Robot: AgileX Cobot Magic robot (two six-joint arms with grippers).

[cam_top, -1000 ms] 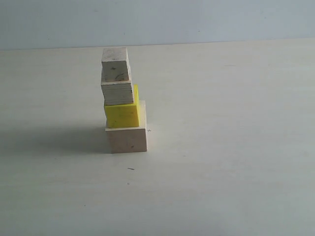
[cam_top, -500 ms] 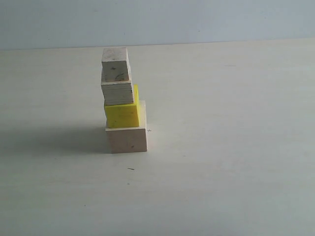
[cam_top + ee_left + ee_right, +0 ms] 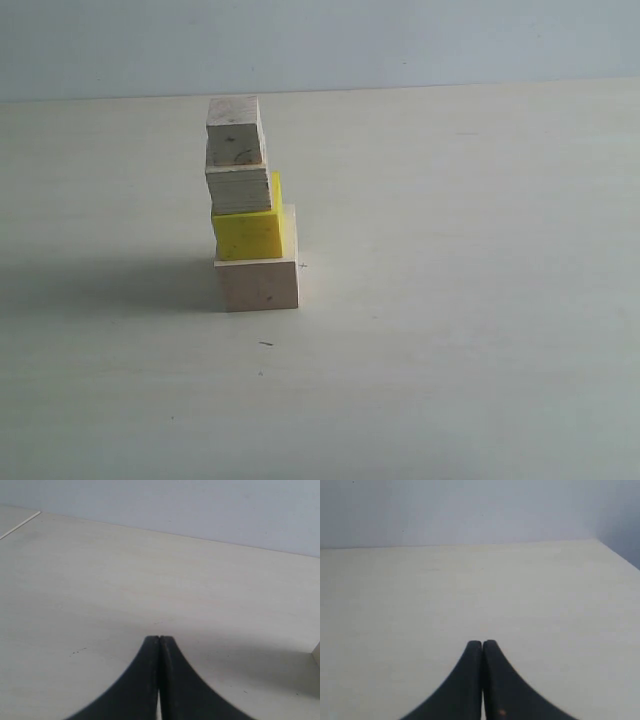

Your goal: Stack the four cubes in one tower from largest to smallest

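Landmark: the big pale wood cube (image 3: 257, 285), resting flat on the table (image 3: 450, 300).
Tower (image 3: 245, 205): all four cubes stand in one column on the landmark, so the task looks done.
Yellow cube (image 3: 247, 235): directly on top of the landmark, shifted toward its left side and not centred.
Layered-edge cube (image 3: 238, 190): on the yellow cube, two levels above the landmark. A sliver of yellow shows past its right edge.
Smallest cube (image 3: 235, 130): at the very top, three levels above the landmark and turned slightly from the cube below it.
Left gripper (image 3: 159, 642): jaws pressed together with nothing between them, over bare table well apart from the landmark.
Right gripper (image 3: 482, 645): jaws likewise closed and empty. No cube shows in its view.
Handling: the wood cubes are probably light, rigid and not fragile. The yellow one looks smoother, so it may be more slippery.
Where to grip: two opposite flat side faces, about mid-height, jaws square to the faces.
Risk: the off-centre stacking leaves little margin, and a sideways nudge high above the landmark could topple the upper cubes.
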